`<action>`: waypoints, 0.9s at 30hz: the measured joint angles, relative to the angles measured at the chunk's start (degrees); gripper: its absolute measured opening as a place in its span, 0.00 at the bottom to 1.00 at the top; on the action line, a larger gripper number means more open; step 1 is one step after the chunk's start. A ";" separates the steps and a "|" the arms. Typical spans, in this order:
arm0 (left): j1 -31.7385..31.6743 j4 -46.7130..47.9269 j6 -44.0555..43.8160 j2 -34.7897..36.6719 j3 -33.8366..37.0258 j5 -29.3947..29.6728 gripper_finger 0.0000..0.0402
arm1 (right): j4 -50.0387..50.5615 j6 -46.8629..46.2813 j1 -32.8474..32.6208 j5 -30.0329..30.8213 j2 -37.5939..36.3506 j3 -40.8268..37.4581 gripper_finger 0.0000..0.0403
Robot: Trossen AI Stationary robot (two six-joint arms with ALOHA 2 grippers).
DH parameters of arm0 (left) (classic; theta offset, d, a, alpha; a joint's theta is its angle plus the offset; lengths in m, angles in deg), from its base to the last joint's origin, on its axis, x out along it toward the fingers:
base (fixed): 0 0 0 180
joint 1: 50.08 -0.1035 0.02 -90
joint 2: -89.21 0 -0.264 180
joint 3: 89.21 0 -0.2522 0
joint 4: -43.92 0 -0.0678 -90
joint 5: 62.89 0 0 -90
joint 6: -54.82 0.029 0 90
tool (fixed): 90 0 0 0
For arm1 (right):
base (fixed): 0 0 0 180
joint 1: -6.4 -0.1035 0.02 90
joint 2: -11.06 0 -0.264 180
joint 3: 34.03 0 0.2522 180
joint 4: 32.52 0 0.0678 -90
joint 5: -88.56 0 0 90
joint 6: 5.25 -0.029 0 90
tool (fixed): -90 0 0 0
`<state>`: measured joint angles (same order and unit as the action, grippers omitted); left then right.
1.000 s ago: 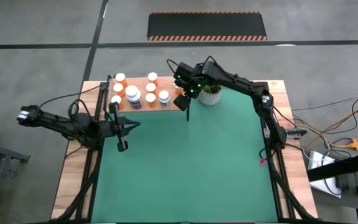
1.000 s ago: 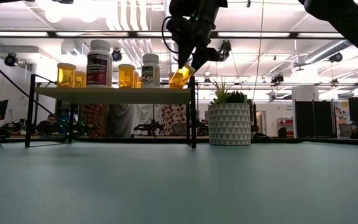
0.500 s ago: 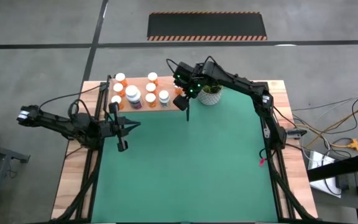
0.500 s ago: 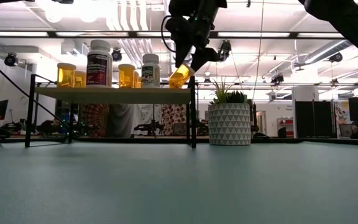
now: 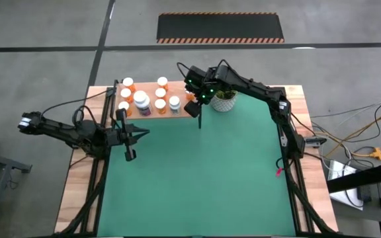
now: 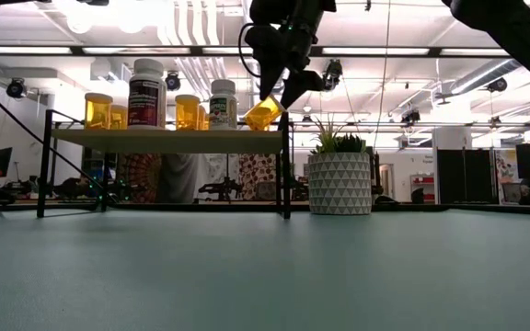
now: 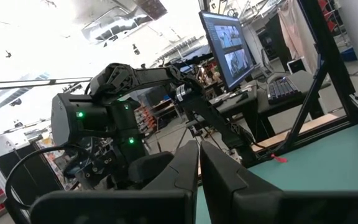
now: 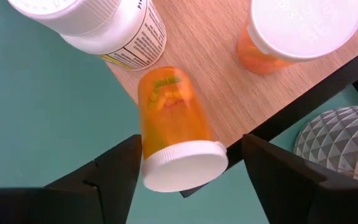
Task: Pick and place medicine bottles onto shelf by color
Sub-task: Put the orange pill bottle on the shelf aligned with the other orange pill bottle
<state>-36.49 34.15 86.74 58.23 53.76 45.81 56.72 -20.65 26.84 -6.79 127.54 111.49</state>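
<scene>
From my console: the shelf [image 5: 149,100] holds the placed bottles; my right end effector [image 8: 185,163] stands spread around a tilted orange pill bottle [image 8: 173,127] at its edge. Light, rigid, slick plastic, so I'd grip mid-body. The left end effector [image 7: 199,163] is closed.

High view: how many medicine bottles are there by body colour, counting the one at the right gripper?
Upright orange bottles on the shelf: 7
White bottles on the shelf: 2
Tilted orange bottle at the shelf edge, between the open fingers of the right gripper: 1
Total: 10
</scene>
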 joint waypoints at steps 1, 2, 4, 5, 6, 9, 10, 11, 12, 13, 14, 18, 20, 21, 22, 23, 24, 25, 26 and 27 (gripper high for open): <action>0.00 0.02 0.01 0.00 0.00 0.00 0.00 | 0.00 0.00 0.01 0.00 0.00 0.00 0.66; 0.00 0.00 0.01 0.02 0.00 0.00 0.00 | 0.00 0.00 0.01 0.00 0.00 0.00 0.64; 0.00 0.00 0.00 0.00 0.00 0.00 0.00 | 0.00 -0.03 0.01 0.00 0.00 0.00 0.61; 0.00 0.00 0.00 0.02 0.00 0.00 0.00 | -0.02 -0.15 0.01 0.00 0.00 0.00 0.60; 0.00 0.00 0.00 0.02 0.00 0.00 0.00 | -0.02 -0.24 0.01 0.00 0.00 0.00 0.58; 0.00 0.00 0.00 0.00 0.00 0.00 0.00 | 0.09 0.27 0.01 0.02 0.00 0.73 0.54; 0.00 0.00 0.00 0.02 0.00 0.00 0.00 | 0.06 0.82 0.01 0.02 0.00 1.08 0.53; 0.00 0.00 0.00 0.00 -0.02 -0.02 0.00 | 0.04 1.66 0.00 0.02 -0.05 1.41 0.52; 0.00 0.00 0.01 0.00 -0.01 0.00 0.00 | 0.09 2.93 -0.01 0.03 -0.09 1.76 0.50; 0.00 0.00 0.01 0.02 0.00 0.00 0.00 | 0.08 4.28 -0.01 0.05 -0.11 2.05 0.50; 0.00 0.00 0.01 0.02 -0.01 0.00 0.00 | 0.08 5.63 -0.04 0.07 -0.11 2.20 0.49; 0.00 0.00 0.00 -0.07 -0.02 -0.02 0.00 | 0.52 14.37 -0.48 0.47 -0.11 2.64 0.48; 0.00 -0.02 0.02 -0.02 -0.02 0.00 0.00 | 0.86 18.95 -1.04 1.91 -0.11 2.69 0.48; 0.00 -0.02 0.02 0.00 -0.02 0.00 0.00 | 1.10 21.70 -1.31 2.82 -0.12 2.69 0.48; 0.00 -0.02 0.02 0.00 -0.02 -0.01 0.00 | 1.24 25.06 -1.63 3.73 -0.14 2.69 0.48; 0.00 0.00 0.01 0.00 -0.02 0.00 0.00 | 1.31 28.69 -2.01 4.48 -0.22 2.69 0.48; 0.00 -0.02 0.02 0.00 -0.02 0.00 0.00 | 1.25 32.19 -2.44 5.77 -0.28 2.69 0.48; 0.00 -0.02 0.02 0.02 -0.02 0.00 0.00 | 1.10 35.28 -2.91 7.73 -0.37 2.69 0.48; 0.00 -0.02 0.02 0.00 -0.02 0.00 0.00 | 0.89 38.23 -3.41 10.03 -0.46 2.71 0.48; 0.00 0.00 0.02 0.00 -0.02 -0.02 0.00 | 0.81 41.10 -3.97 12.51 -0.50 2.73 0.48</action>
<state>-36.49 34.15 86.77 58.23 53.74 45.79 57.53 20.45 22.87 5.73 127.05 114.22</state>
